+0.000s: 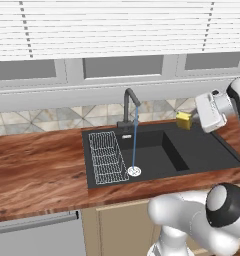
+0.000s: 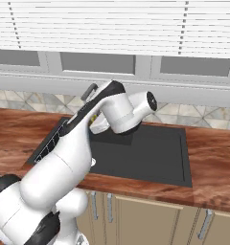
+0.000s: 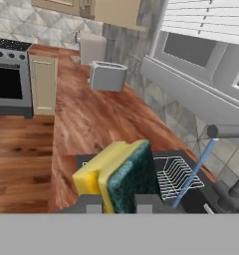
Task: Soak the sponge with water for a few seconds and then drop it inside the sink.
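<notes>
The sponge (image 1: 184,120), yellow with a dark green scouring layer, hangs in the air over the back right corner of the sink (image 1: 192,159). My gripper (image 1: 190,120) is shut on it from the right. In the hand view the sponge (image 3: 119,177) stands between my two fingertips (image 3: 91,203), green side to the right, with the gripper (image 3: 120,202) closed on it. The water (image 1: 135,140) falls as a thin blue stream from the dark faucet (image 1: 129,100) to the silver drain (image 1: 134,171), well left of the sponge. In the hand view the water (image 3: 193,172) is to the right of the sponge.
A white wire rack (image 1: 106,156) lies in the left part of the basin. Wooden counter (image 1: 37,165) runs on both sides of the sink. In the hand view a toaster (image 3: 107,75) stands on the counter and a stove (image 3: 9,79) is beyond it. In the right base view my arm (image 2: 88,139) covers the sink's left half.
</notes>
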